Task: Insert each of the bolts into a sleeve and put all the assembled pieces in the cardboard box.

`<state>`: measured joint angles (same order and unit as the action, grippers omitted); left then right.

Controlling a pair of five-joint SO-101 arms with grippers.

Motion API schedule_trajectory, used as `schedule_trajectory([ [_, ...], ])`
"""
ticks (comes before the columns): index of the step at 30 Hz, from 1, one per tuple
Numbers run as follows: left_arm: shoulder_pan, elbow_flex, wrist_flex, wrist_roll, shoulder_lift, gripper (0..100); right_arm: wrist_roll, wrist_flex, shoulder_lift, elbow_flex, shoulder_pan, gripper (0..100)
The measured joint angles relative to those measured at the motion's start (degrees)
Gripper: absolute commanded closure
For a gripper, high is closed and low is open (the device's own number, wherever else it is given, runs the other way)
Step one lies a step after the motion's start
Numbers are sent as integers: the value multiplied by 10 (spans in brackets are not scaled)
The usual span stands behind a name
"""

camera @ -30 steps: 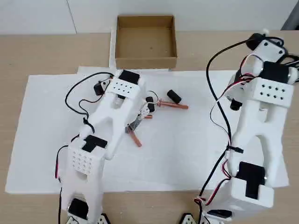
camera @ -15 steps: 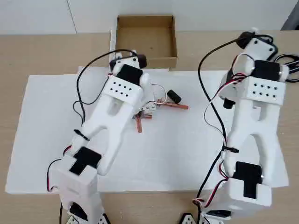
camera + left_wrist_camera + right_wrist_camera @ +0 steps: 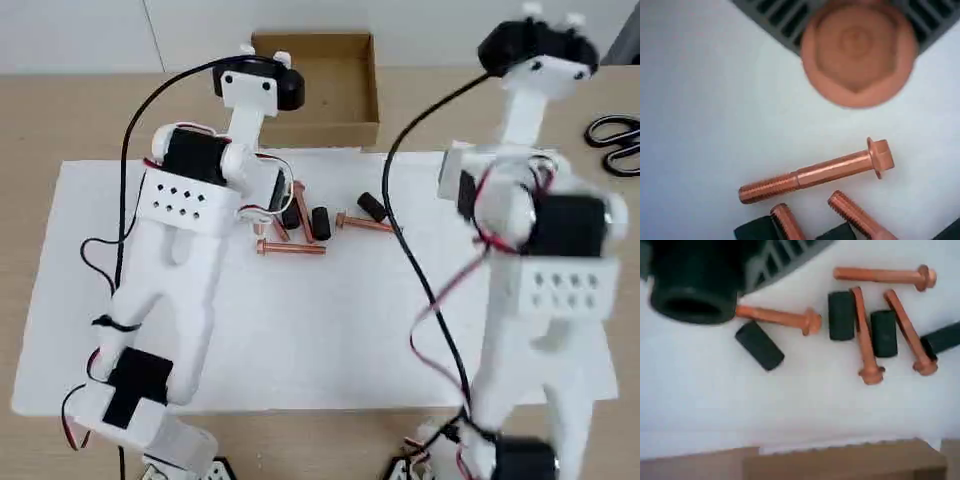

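Tabletop of light wood, with a pale wall past its far edge. White foam sheet covers most of it, and wood shows as a strip on all sides. Parts cluster on the sheet's far half. Plain sheet runs from the cluster to the near edge, between the two arm bases.

Cardboard box sits open-topped on the wood. Its front wall is at the sheet's far edge, near the cluster. Scissors lie on the wood at the right edge, well apart from the parts.

Both arms stand high. Left gripper is clamped on the held bolt, head toward the wrist camera, above the sheet. A bolt lies flat on the sheet beyond it. Right gripper is clamped on the held sleeve, open bore toward the camera, above the sheet and beside the cluster.

Four loose bolts lie at mixed angles, near the loose sleeves or touching them. Bolts are copper-coloured, with a flanged hex head, smooth shank and threaded tip. Sleeves are short, black, hollow cylinders.
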<state>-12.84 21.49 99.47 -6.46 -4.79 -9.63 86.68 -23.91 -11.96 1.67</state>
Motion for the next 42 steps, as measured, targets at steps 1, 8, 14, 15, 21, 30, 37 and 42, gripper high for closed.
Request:
schedule_trajectory([
  [1,0,0,-3,3,0,994,0,-14,-23,24,0,991],
  [8,1,-68,-8,9,-25,994,0,-84,-107,209,-2,994],
  [14,1,-183,-78,31,-55,994,0,-111,-128,251,-3,994],
  [15,1,-201,-93,31,-61,994,0,-111,-131,252,-2,995],
  [21,0,-245,-156,43,-96,994,0,-113,-132,253,3,995],
  [30,1,-255,-191,44,-157,994,0,-113,-132,253,2,995],
  [37,6,-258,-204,34,-159,990,0,-113,-133,253,3,995],
  [42,7,-257,-204,33,-159,982,0,-113,-133,253,2,995],
])
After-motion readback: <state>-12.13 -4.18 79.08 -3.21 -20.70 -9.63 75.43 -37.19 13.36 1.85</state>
